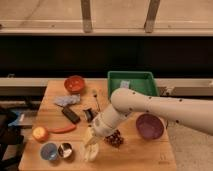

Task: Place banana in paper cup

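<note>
My gripper (92,142) is at the front of the wooden table (145,155), pointing down right over the paper cup (90,155), a small white cup at the table's front edge. It is shut on the banana (89,137), a short pale yellow piece that hangs at the cup's mouth. The gripper and banana hide much of the cup's rim. I cannot tell whether the banana touches the inside of the cup.
A blue cup (48,150) and a shiny metal cup (65,149) stand just left of the paper cup. An orange fruit (40,133), red pepper (62,129), black bar (71,114), red bowl (74,83), green tray (131,82), purple bowl (149,125) and dark red snack (116,139) surround it.
</note>
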### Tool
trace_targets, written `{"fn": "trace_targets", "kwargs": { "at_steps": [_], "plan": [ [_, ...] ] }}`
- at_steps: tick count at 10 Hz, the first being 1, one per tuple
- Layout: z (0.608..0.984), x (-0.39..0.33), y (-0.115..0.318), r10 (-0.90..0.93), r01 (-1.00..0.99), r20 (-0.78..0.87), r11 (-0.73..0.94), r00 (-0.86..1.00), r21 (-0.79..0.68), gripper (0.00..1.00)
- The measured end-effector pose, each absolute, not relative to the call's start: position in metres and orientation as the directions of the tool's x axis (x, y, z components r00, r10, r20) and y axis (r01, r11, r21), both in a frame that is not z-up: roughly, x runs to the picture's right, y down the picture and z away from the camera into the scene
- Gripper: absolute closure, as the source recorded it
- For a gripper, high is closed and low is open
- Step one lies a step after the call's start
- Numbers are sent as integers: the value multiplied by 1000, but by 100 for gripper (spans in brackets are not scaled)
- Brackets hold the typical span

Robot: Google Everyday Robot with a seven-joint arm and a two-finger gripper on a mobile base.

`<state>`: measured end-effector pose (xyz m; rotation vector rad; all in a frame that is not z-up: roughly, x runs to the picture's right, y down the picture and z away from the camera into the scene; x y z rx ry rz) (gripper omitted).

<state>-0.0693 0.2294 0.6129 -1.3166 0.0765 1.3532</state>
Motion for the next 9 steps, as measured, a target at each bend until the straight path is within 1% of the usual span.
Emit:
{"fn": "trace_targets", "kwargs": {
  "at_steps": [2,3,5,6,7,9],
  "plan": [
    [620,-70,241,608,-728,-722,-321,331,-605,99],
    [623,-71,245,596,-731,-730,-325,334,-600,95],
    [627,-71,250,578,-735,-742,-329,341,-594,75],
    [629,-72,252,569,-736,-747,-331,344,-591,63],
    [630,-72,253,566,-736,-749,-331,346,-590,56],
    [631,-72,254,561,-736,-751,-331,349,-590,35]
  ]
}}
